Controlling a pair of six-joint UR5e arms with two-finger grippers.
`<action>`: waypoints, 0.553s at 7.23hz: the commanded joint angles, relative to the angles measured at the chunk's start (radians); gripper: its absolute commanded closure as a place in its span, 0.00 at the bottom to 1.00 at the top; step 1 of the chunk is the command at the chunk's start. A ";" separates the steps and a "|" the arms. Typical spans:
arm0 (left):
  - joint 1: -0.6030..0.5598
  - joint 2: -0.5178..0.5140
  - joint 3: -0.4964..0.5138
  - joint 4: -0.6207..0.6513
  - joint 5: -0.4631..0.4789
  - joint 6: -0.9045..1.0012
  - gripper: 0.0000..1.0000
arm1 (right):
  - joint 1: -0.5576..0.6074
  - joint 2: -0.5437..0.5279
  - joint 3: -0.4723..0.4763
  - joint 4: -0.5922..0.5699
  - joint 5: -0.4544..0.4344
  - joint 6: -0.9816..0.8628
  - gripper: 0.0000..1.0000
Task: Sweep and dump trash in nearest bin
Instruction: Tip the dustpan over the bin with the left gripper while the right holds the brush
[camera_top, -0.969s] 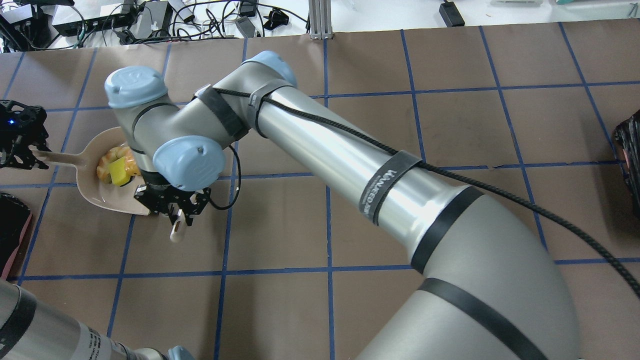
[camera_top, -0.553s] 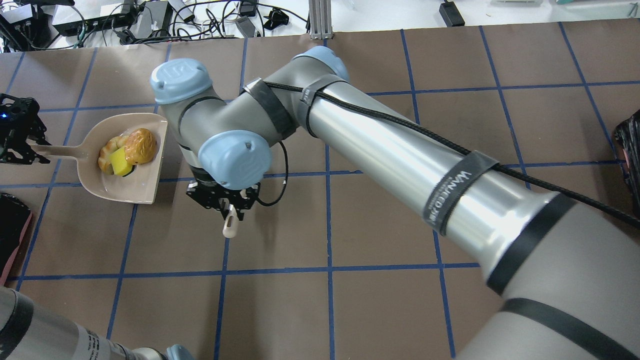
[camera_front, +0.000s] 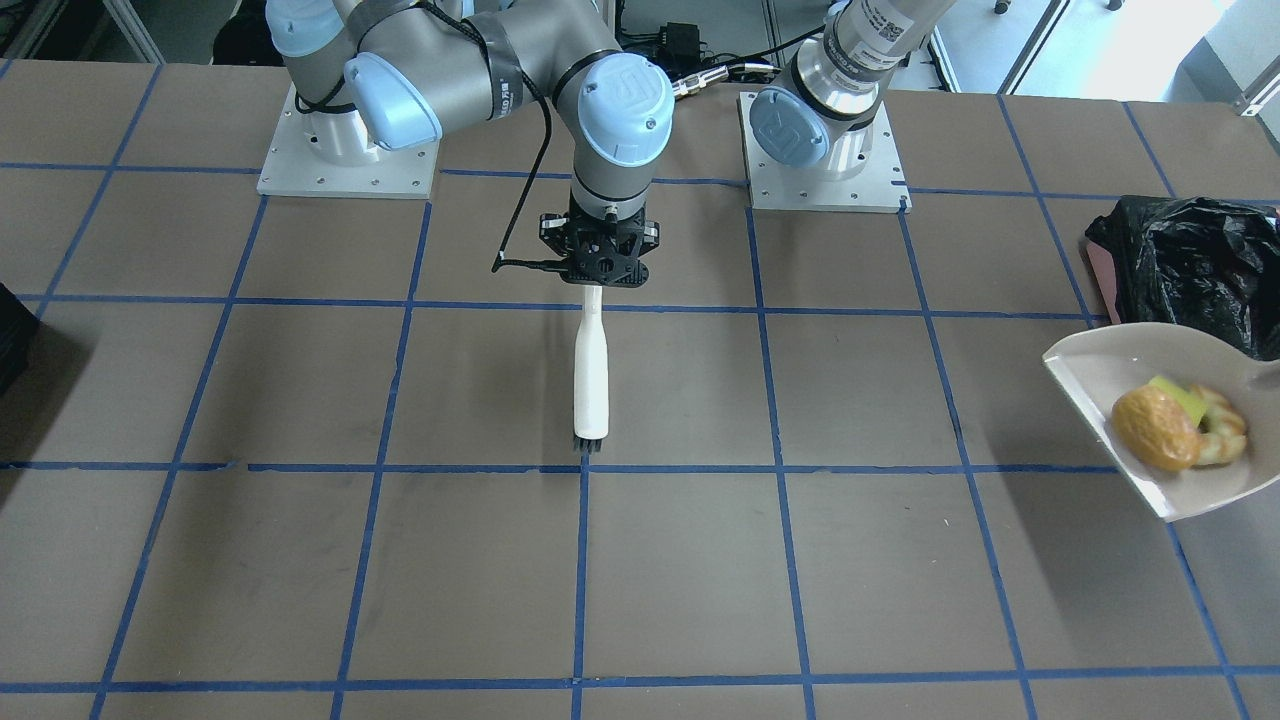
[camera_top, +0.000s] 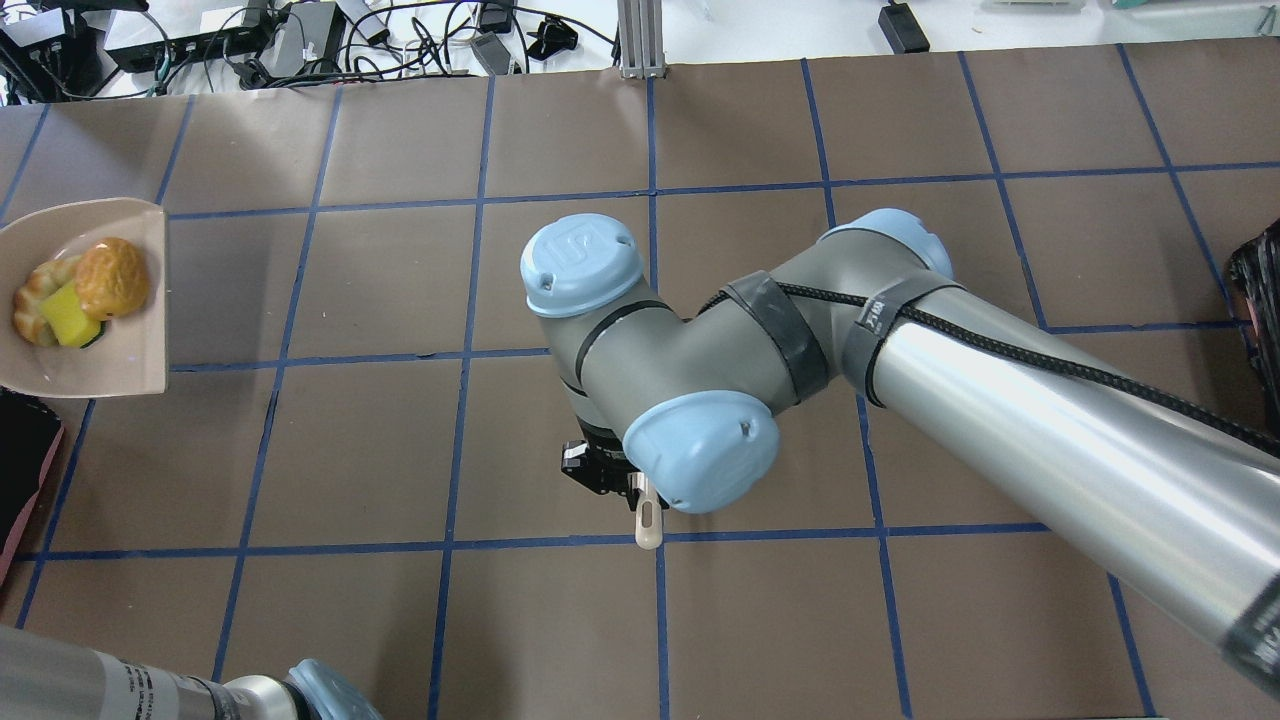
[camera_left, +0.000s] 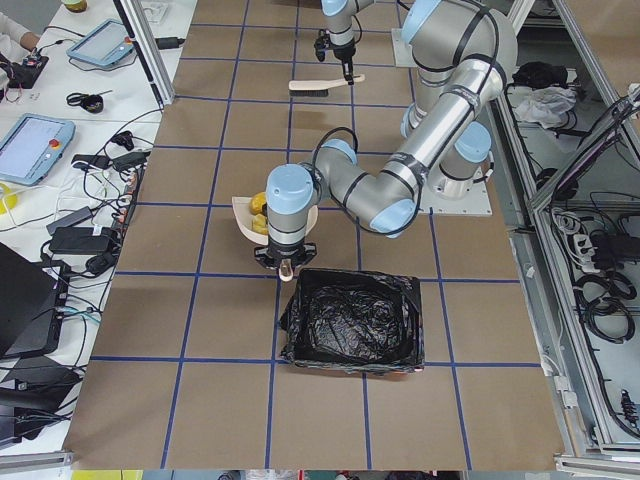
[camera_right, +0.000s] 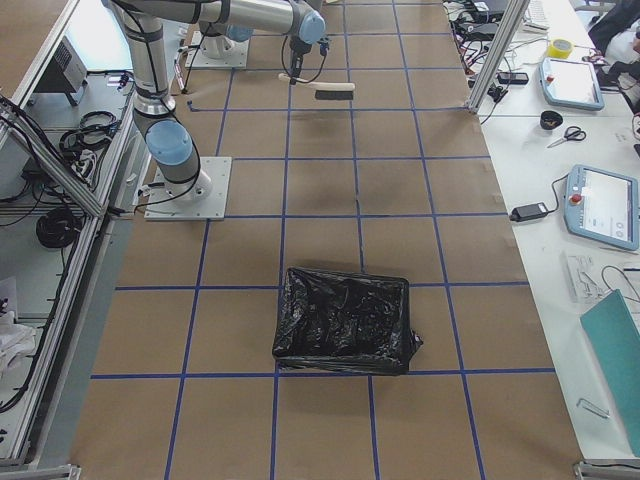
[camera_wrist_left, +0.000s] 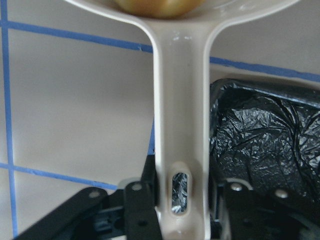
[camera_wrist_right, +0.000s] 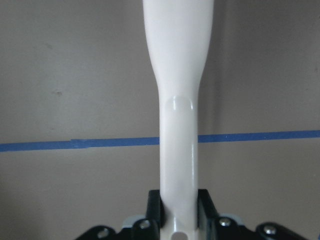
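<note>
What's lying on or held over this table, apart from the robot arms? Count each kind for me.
Trash bits: 3
Dustpan: 1
Brush: 1
Bins: 2
Total: 7

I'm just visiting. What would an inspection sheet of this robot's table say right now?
Surface: brown table, blue grid tape.
Job's things: three trash bits in the dustpan, beside the bin; second bin at the other end.
Clutter: nothing seen.
Hands: left hand shut on dustpan handle; right hand shut on brush.
Cables: black cable strapped along right arm.
Surroundings: tablets, wires on side benches.
</note>
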 joint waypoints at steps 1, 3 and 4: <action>0.135 -0.002 0.104 -0.058 0.046 0.114 1.00 | 0.000 -0.028 0.105 -0.097 0.009 -0.050 1.00; 0.250 -0.017 0.127 -0.035 0.074 0.208 1.00 | 0.003 -0.026 0.117 -0.106 0.018 -0.046 1.00; 0.278 -0.027 0.158 -0.023 0.074 0.266 1.00 | 0.003 -0.026 0.122 -0.106 0.020 -0.046 1.00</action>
